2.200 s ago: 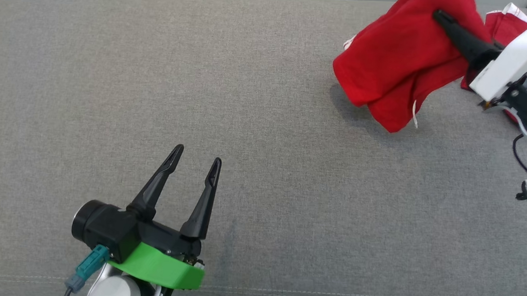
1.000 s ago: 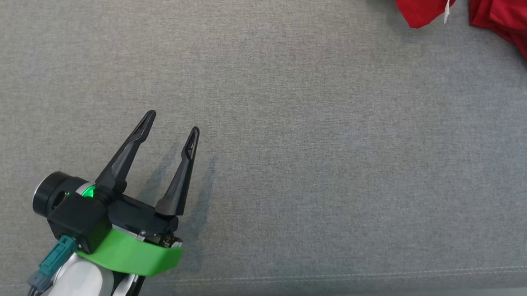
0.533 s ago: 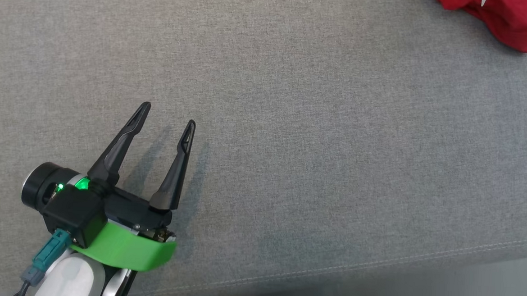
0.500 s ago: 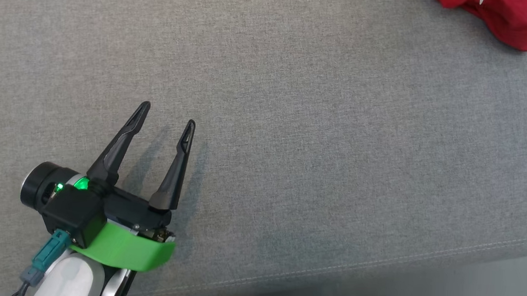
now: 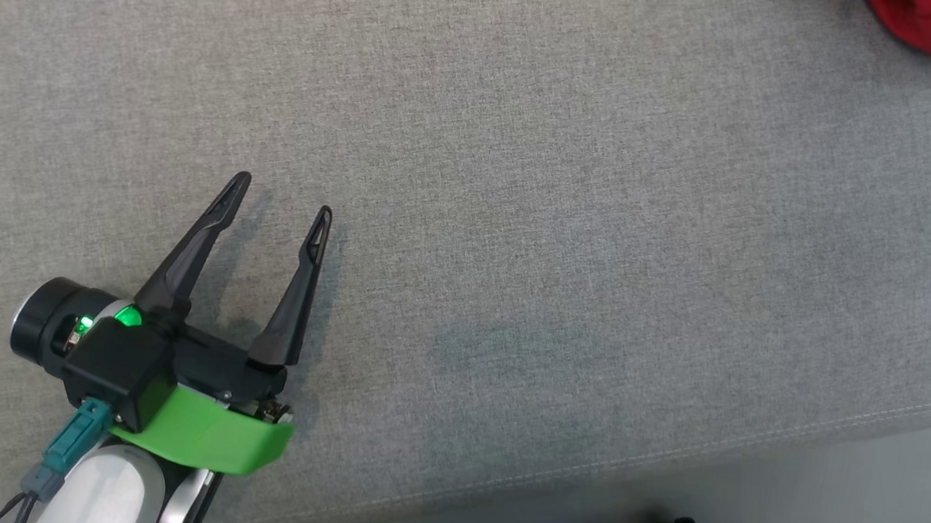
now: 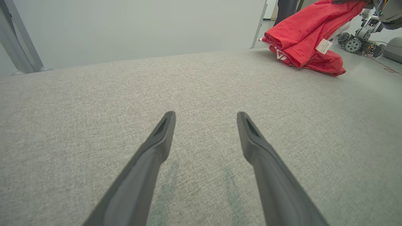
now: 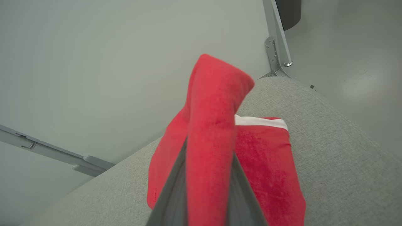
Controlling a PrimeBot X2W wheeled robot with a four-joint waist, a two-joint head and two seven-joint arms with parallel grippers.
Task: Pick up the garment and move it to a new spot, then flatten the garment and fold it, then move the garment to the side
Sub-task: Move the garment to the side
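We are on the last step, moving the folded garment (image 6: 301,34) to the side. Our right fingers (image 7: 172,194) pinch it, partly lifted, at the far right of the worktop (image 5: 563,219). Our left fingers (image 5: 187,255) are spread wide, near left, holding nothing. Next we should let go of it there.
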